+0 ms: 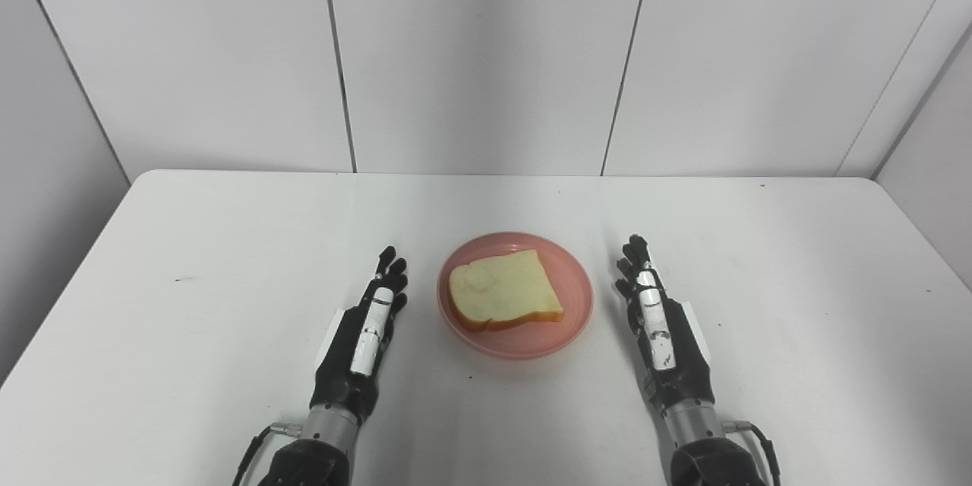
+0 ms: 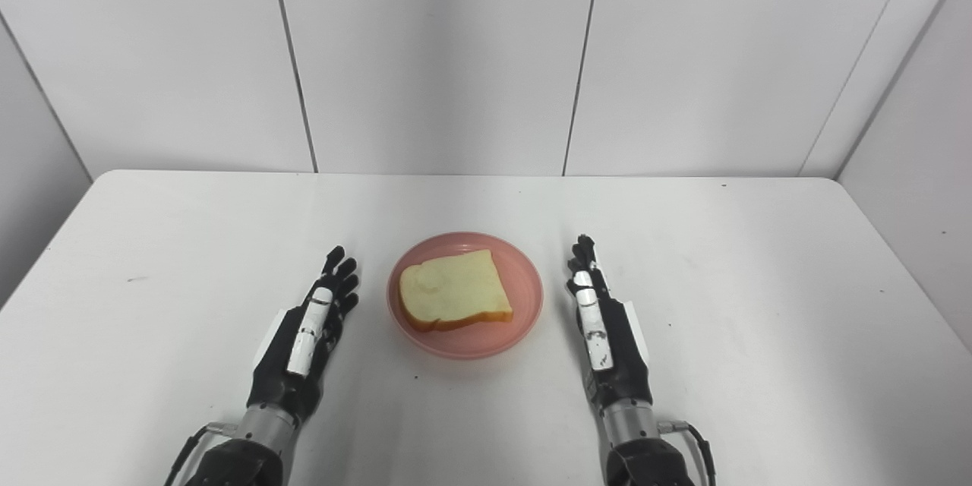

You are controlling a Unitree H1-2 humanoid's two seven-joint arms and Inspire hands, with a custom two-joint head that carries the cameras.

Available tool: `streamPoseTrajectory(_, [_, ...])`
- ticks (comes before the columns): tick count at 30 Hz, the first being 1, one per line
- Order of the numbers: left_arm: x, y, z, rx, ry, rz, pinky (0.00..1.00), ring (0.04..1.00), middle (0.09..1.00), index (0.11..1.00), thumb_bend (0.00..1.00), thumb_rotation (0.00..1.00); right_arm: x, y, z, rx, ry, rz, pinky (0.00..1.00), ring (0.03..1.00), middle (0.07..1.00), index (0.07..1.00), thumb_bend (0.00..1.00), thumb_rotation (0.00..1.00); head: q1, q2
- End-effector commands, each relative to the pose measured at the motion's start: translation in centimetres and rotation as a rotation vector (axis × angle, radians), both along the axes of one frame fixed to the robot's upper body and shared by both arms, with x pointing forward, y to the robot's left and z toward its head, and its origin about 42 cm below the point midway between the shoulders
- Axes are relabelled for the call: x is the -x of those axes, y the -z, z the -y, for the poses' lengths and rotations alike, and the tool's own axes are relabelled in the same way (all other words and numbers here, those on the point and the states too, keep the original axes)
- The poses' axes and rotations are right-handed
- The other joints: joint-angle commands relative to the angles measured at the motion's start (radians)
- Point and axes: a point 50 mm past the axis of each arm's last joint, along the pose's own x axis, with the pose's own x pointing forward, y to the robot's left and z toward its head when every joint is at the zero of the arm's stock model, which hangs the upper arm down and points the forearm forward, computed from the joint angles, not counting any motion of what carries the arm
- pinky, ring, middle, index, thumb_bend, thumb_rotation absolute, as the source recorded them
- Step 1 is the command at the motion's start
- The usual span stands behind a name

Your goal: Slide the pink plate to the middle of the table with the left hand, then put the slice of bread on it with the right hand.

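Slice of bread (image 1: 504,290) sits on the pink plate (image 1: 577,296), mid-table (image 1: 190,243). Left hand (image 1: 366,336) and right hand (image 1: 657,323) flank it — fingers extended, empty, seemingly clear of the rim. Main risk: a careless retreat nudging the plate off-centre.

1. I see the slice of bread (image 1: 504,289) lying on the pink plate (image 1: 579,296) mid-table (image 1: 190,243).
2. My left hand (image 1: 366,334) and right hand (image 1: 659,326) flank the plate, fingers extended, holding nothing, touching neither.
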Motion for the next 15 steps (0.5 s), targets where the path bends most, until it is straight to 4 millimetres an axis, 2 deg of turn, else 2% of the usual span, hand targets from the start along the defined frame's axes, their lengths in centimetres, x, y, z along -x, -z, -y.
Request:
streamPoseTrajectory(1, [1.3, 2.5, -0.1, -0.053, -0.013, -0.118, 1.0, 1.0, 1.0, 1.0, 0.38, 1.0, 1.2, 1.5, 0.3, -0.012, -0.013, -0.068, 1.0, 1.0, 1.0, 1.0, 0.44, 1.0, 0.004, 0.001])
streamPoseTrajectory(5, [1.1, 2.5, -0.2, -0.13, -0.007, -0.105, 1.0, 1.0, 1.0, 1.0, 0.38, 1.0, 1.2, 1.3, 0.5, 0.008, -0.031, -0.087, 1.0, 1.0, 1.0, 1.0, 0.43, 1.0, 0.024, -0.005])
streamPoseTrajectory(6, [1.1, 2.6, -0.1, -0.15, -0.024, -0.077, 1.0, 1.0, 1.0, 1.0, 0.41, 1.0, 1.2, 1.3, 0.5, 0.012, -0.032, -0.089, 1.0, 1.0, 1.0, 1.0, 0.43, 1.0, 0.024, -0.005])
streamPoseTrajectory(9, [1.1, 3.2, 0.3, -0.156, -0.061, -0.045, 1.0, 1.0, 1.0, 1.0, 0.43, 1.0, 1.2, 1.3, 0.6, 0.006, -0.037, -0.094, 1.0, 1.0, 1.0, 1.0, 0.42, 1.0, 0.024, -0.005])
streamPoseTrajectory(15, [1.0, 3.1, 1.1, -0.164, -0.082, -0.071, 1.0, 1.0, 1.0, 1.0, 0.46, 1.0, 1.0, 1.4, 0.6, -0.005, -0.051, -0.098, 1.0, 1.0, 1.0, 1.0, 0.41, 1.0, 0.024, -0.007])
